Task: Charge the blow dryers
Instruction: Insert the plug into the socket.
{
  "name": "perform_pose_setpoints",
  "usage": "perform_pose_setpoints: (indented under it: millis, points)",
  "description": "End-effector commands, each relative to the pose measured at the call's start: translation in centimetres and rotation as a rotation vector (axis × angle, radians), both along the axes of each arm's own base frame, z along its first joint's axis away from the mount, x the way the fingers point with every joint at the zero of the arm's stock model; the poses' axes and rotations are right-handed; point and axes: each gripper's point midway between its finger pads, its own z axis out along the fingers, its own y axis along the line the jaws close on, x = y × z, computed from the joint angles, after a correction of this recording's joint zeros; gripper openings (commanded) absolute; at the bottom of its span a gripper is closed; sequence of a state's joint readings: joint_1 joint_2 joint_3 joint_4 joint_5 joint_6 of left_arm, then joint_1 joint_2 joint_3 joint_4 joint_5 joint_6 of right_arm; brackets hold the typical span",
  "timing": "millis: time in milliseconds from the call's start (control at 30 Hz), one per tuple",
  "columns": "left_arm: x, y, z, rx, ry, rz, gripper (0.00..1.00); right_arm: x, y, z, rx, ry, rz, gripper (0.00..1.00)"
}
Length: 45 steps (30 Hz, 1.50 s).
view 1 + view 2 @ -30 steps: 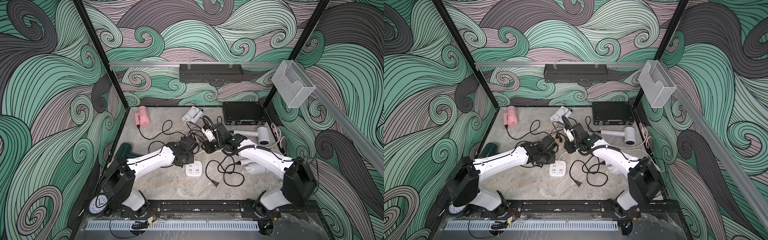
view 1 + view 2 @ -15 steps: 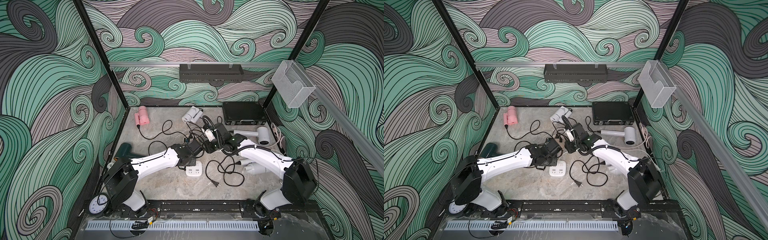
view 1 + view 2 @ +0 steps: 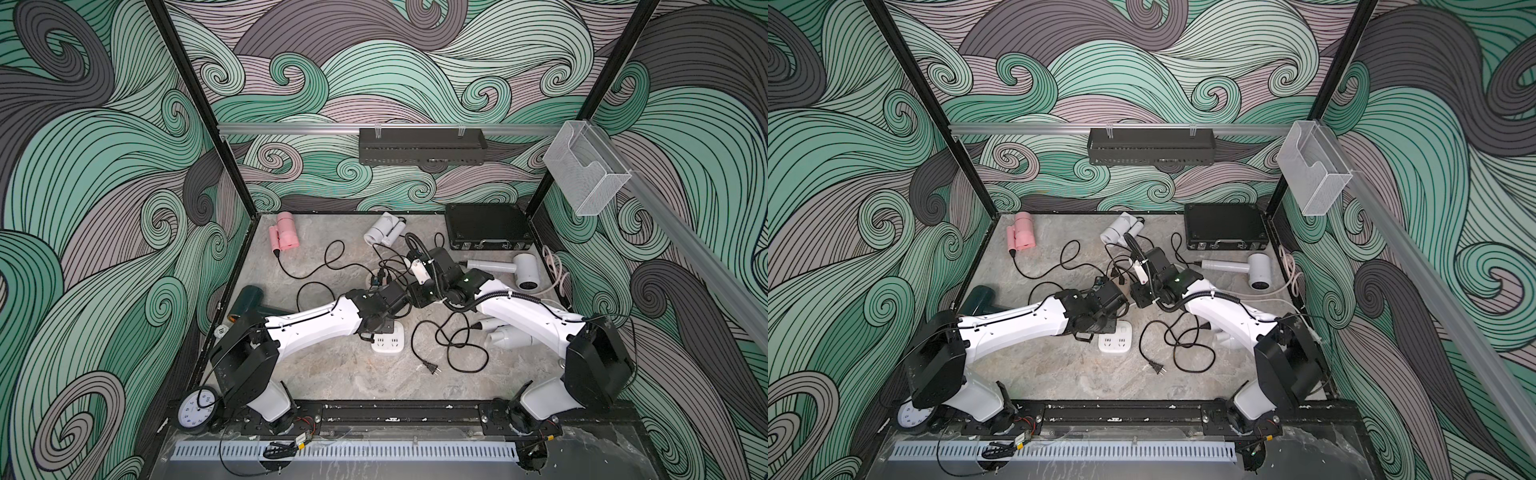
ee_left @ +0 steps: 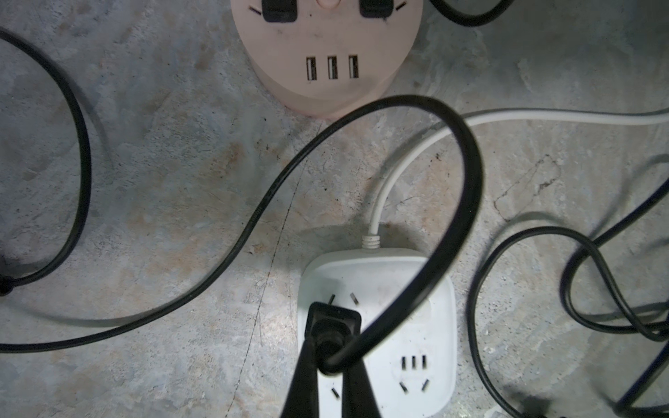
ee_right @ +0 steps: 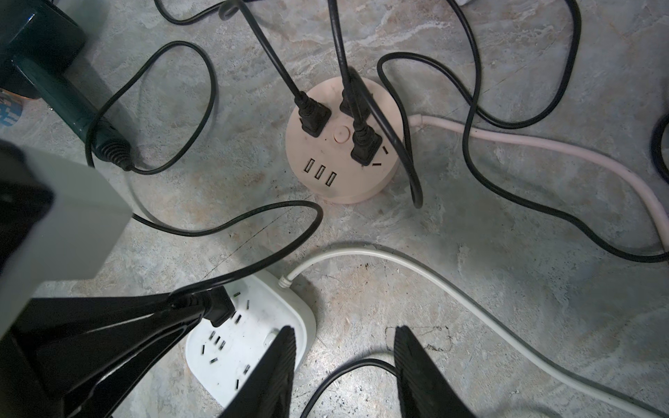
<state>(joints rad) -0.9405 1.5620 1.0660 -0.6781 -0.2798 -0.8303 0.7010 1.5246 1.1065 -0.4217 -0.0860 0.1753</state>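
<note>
Left gripper (image 4: 331,347) — jaws clamped across the flat sides of a black two-prong plug (image 4: 333,320), right at the square white socket block (image 4: 398,282); seated or not, cannot tell. The plug looks rigid and light, its cord (image 4: 472,181) springy and likely to twist it, so the moulded body is the place to hold. Right gripper (image 5: 344,331) — jaws half apart, empty, over the counter (image 5: 543,282) beside the block. The blow dryers (image 3: 525,270) lie out at the counter's edges.
</note>
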Motion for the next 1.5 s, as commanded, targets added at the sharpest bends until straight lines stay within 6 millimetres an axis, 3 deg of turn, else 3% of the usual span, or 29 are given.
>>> perform_pose_setpoints:
  millis: [0, 633, 867, 1300, 1467]
  points:
    - [-0.4, -0.9, 0.6, -0.004, 0.006, -0.023, 0.0, 0.1, -0.1, -0.4, -0.003, 0.0, -0.005, 0.46]
    - [-1.5, -0.2, -0.8, 0.085, 0.01, -0.043, 0.0, -0.4, -0.2, -1.4, 0.004, 0.02, -0.017, 0.46]
    - [-0.8, -0.5, -0.4, 0.082, -0.021, -0.023, 0.0, -0.4, -0.3, -1.6, 0.004, 0.024, -0.02, 0.46]
    - [-1.7, 0.8, -1.0, 0.023, -0.065, 0.039, 0.0, -0.5, -0.5, -2.0, -0.002, 0.026, -0.03, 0.46]
    - [-1.1, 0.5, -0.8, 0.013, -0.1, 0.045, 0.0, -0.5, -0.5, -2.0, -0.004, 0.026, -0.029, 0.46]
